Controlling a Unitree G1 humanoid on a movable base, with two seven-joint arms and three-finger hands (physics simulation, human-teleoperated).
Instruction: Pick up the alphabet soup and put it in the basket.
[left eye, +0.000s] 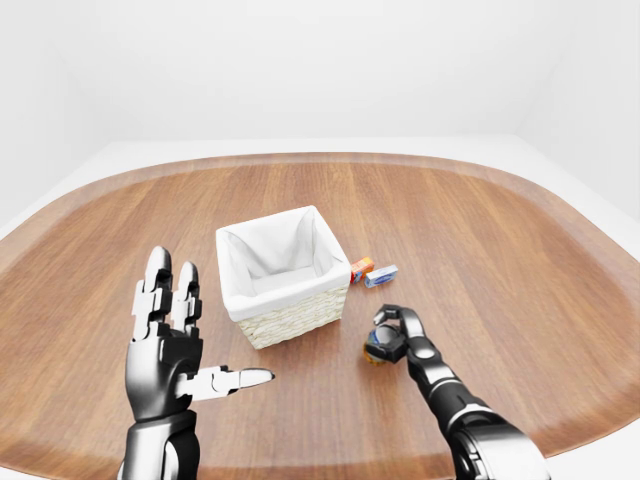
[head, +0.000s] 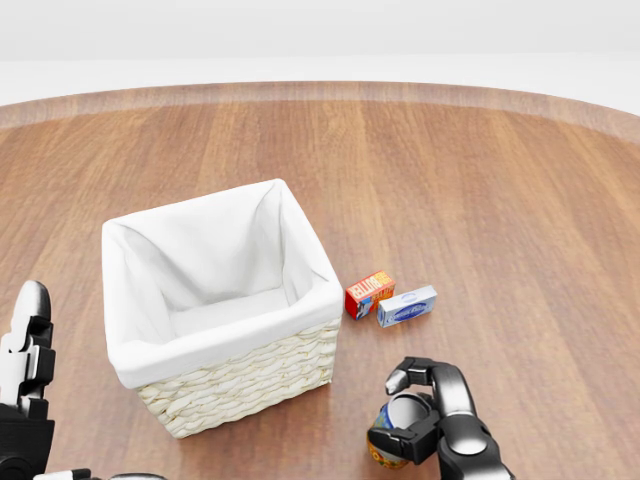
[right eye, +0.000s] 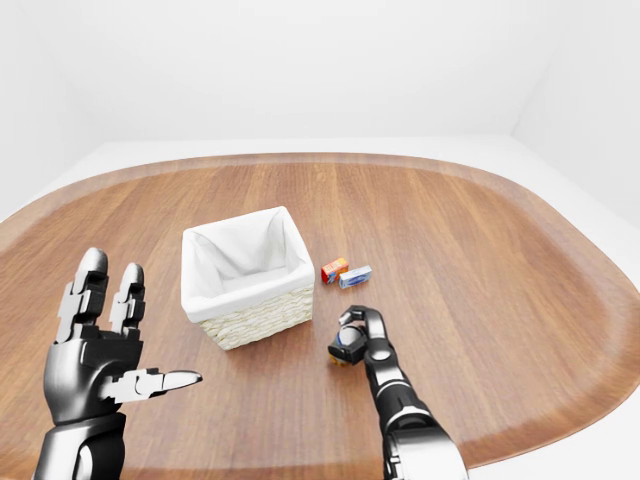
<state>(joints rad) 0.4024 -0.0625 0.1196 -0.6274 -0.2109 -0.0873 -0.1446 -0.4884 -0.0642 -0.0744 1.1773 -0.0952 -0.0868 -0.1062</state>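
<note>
The alphabet soup can (head: 397, 432) lies on the wooden table at the bottom of the head view, right of the basket. My right hand (head: 415, 415) has its fingers curled round the can, gripping it from above. The wicker basket (head: 230, 375) with a white cloth lining stands left of centre, with nothing in it that I can see. My left hand (left eye: 170, 335) is raised at the lower left of the left-eye view, fingers spread, holding nothing.
A small red-orange box (head: 369, 293) and a blue-white box (head: 406, 306) lie side by side just right of the basket, above my right hand. The round wooden table (left eye: 500, 230) spreads wide around them, with a raised rim.
</note>
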